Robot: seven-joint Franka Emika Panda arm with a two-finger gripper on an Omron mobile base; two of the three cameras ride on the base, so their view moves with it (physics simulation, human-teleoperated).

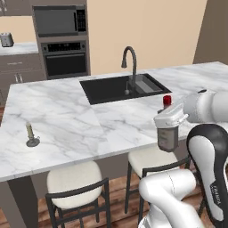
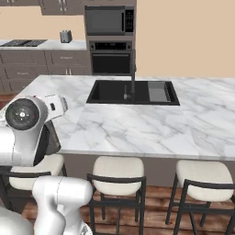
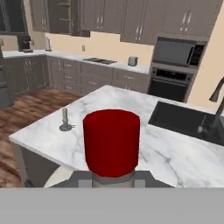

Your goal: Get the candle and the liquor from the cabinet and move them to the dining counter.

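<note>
My gripper [image 1: 168, 126] is shut on the liquor [image 1: 168, 138], a grey-brown bottle with a red cap [image 3: 111, 142], held upright by its neck. It hangs at the near edge of the dining counter [image 1: 67, 116], in front of the black sink [image 1: 120, 87]. The candle [image 1: 31, 134] stands upright in its small grey holder on the counter's left end, well left of the bottle. In the hand view the candle [image 3: 65, 120] is beyond the cap to the left. Dark wall cabinets [image 3: 140, 22] line the far wall; the cabinet [image 3: 63, 13] at the upper left looks open.
A dark gooseneck tap [image 1: 130, 60] rises from the sink. Cream-cushioned stools [image 1: 73, 182] stand under the counter's near edge, one [image 1: 149, 158] below the bottle. A wall oven and microwave [image 1: 62, 40] are at the back. My own arm [image 2: 27, 128] blocks the left of the right base view.
</note>
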